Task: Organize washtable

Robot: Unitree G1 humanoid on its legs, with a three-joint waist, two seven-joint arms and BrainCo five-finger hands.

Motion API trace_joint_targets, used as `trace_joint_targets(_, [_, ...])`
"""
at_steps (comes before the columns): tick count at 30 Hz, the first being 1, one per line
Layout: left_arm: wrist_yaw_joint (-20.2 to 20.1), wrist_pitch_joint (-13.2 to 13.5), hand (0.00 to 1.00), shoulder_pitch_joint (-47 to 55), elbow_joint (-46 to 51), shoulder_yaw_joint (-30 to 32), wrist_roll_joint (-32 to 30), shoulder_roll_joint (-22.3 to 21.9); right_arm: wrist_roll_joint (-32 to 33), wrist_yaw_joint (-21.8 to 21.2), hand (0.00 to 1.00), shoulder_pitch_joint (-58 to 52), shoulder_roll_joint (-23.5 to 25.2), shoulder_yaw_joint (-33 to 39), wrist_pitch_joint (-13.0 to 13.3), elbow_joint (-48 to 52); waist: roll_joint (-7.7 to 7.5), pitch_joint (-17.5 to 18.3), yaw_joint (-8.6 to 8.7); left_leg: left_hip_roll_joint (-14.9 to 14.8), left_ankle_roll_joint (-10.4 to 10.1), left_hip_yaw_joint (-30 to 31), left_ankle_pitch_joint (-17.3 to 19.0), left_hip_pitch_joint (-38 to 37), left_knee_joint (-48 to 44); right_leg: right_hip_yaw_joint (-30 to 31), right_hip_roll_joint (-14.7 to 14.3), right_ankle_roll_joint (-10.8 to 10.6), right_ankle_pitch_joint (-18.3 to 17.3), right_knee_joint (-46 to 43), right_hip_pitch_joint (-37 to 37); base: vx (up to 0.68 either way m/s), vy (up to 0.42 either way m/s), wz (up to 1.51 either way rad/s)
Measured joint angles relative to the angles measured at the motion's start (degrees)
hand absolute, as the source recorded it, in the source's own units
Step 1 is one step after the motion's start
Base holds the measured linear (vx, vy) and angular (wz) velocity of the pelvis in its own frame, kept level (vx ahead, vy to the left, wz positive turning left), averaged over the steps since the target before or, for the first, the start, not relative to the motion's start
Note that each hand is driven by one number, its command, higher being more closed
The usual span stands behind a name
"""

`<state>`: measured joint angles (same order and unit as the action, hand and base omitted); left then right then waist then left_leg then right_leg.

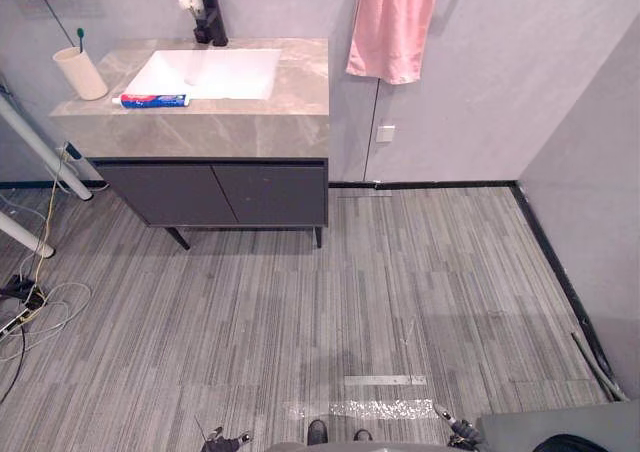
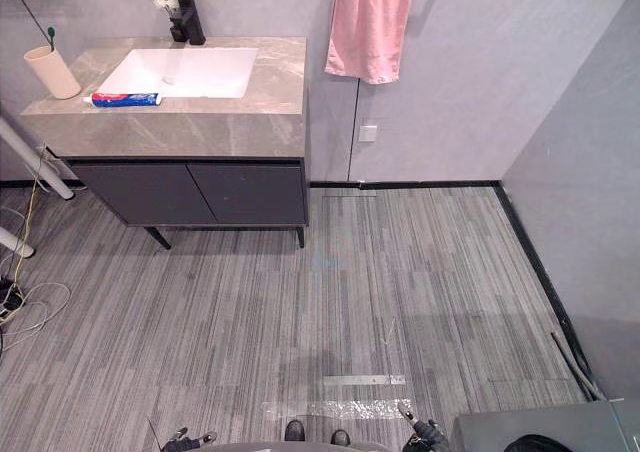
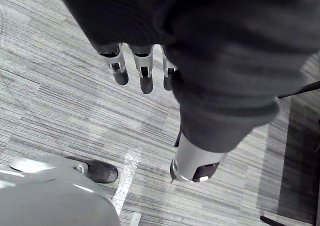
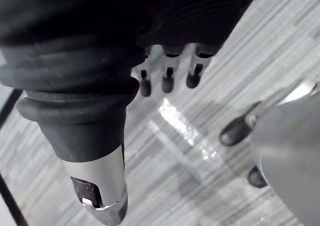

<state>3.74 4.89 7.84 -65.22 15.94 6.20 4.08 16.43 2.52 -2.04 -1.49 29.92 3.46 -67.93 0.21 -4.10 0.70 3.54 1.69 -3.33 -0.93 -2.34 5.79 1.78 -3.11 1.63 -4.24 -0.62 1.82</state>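
Toothpaste tube (image 1: 150,100) on washtable (image 1: 230,132), print illegible, cup (image 1: 80,74) beside

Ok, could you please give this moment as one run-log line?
left hand: open, empty | right hand: open, empty | toothpaste: lying on counter by sink | cup: holds toothbrush | stage: away from counter

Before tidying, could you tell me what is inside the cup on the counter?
A green toothbrush stands in the cup; its lower part and the cup's bottom are hidden.
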Motion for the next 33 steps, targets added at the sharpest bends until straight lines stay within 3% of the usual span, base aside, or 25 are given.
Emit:
trace_joint_targets(17, [0.1, 0.0, 0.00, 0.0, -0.1, 2.5, 0.5, -0.5, 2.5, 0.0, 0.00, -1.2, 1.1, 5.1, -0.1, -0.5, -0.06, 0.0, 0.07, -0.6, 0.0, -0.9, 0.0, 0.1, -0.3, 0.9, -0.6, 0.8, 0.7, 0.4, -0.1, 0.01, -0.002, -0.03])
trace_joint_targets(21, [0.1, 0.0, 0.00, -0.1, 0.0, 3.1, 1.0, -0.6, 3.5, 0.0, 0.00, -0.6, 1.1, 5.1, 0.0, -0.3, -0.06, -0.5, 0.01, -1.4, -0.9, -2.8, 0.6, 0.2, -0.3, 2.6, -1.4, 1.2, 1.1, 0.4, -0.7, -0.01, -0.023, -0.25])
trace_joint_targets(23, [0.1, 0.0, 0.00, 0.1, 0.1, 6.4, 1.3, -1.2, 3.5, -0.1, 0.00, -0.6, 1.7, 5.2, 0.0, 0.1, -0.42, -1.2, -0.31, -2.4, -1.7, -5.8, 2.1, -0.1, -1.4, 4.5, -2.3, 1.6, 0.5, -1.3, -1.1, 0.01, -0.056, -0.64])
trace_joint_targets(24, [0.1, 0.0, 0.00, 0.0, 1.0, 9.2, 2.2, -1.9, 3.7, 0.0, 0.00, -0.7, 2.7, 5.2, 0.0, 1.1, -1.17, -2.9, -0.45, -3.4, -1.8, -7.6, 5.6, 1.7, -8.4, 5.9, -2.7, 1.9, -0.6, -3.4, -1.0, -0.01, -0.118, -0.76])
trace_joint_targets(25, [0.1, 0.0, 0.00, 0.0, 2.4, 11.9, 2.3, -2.9, 3.8, -0.1, 0.00, -1.7, 3.3, 5.1, 0.1, 2.8, -1.01, -4.0, -1.12, -6.1, -2.0, -9.5, 10.9, 6.1, -20.5, 6.5, -3.8, 3.0, -1.8, -5.4, -1.5, -0.05, -0.137, -0.68])
trace_joint_targets(26, [0.2, 0.0, 0.00, -0.3, 2.9, 12.9, 2.6, -3.3, 3.8, 0.0, 0.00, -2.4, 3.3, 4.9, 0.1, 3.8, -0.52, -4.4, -1.27, -7.9, -1.8, -10.2, 13.0, 8.8, -27.4, 6.8, -4.8, 4.2, -2.7, -6.2, -1.7, -0.10, -0.144, -0.56])
trace_joint_targets(27, [0.1, 0.1, 0.00, -0.4, 4.3, 14.5, 3.9, -4.3, 3.9, 0.1, 0.00, -3.5, 3.1, 3.9, 0.2, 4.3, -0.26, -4.9, -1.63, -11.4, -1.8, -10.4, 14.0, 15.1, -41.7, 7.5, -6.3, 5.5, -3.6, -7.8, -1.8, -0.04, -0.110, -0.46])
trace_joint_targets(28, [0.2, 0.3, 0.00, 0.0, 5.2, 15.6, 5.0, -5.1, 4.4, 0.4, 0.00, -4.0, 3.2, 3.0, 0.2, 4.3, -0.14, -5.0, -1.89, -13.2, -2.6, -9.1, 14.7, 19.6, -49.9, 8.4, -7.1, 6.8, -4.5, -9.4, -1.2, 0.06, -0.093, -0.44])
trace_joint_targets(30, [0.3, 0.5, 0.00, 0.7, 5.3, 15.5, 6.8, -5.2, 4.5, 0.8, 0.00, -5.0, 2.9, 2.8, 0.1, 4.5, -0.63, -5.1, -1.92, -13.5, -4.2, -7.3, 15.4, 23.2, -51.3, 9.7, -7.2, 7.4, -6.1, -11.1, -0.8, 0.15, -0.031, -0.35])
trace_joint_targets(32, [0.3, 0.6, 0.00, 1.3, 6.7, 14.8, 7.2, -5.9, 4.5, 1.0, 0.00, -5.0, 2.8, 2.7, 0.0, 5.9, -0.35, -5.1, -2.47, -13.1, -5.0, -6.1, 14.9, 25.3, -45.1, 12.3, -6.6, 7.4, -7.5, -11.8, -0.7, 0.25, 0.075, -0.58])
trace_joint_targets(33, [0.3, 0.6, 0.00, 1.3, 6.7, 14.8, 7.3, -6.2, 4.4, 1.0, 0.00, -4.8, 2.7, 2.6, 0.0, 6.5, -0.16, -5.0, -3.38, -12.5, -6.8, -5.3, 13.8, 26.3, -39.0, 14.1, -6.1, 7.2, -8.3, -12.0, -0.4, 0.31, 0.118, -0.64])
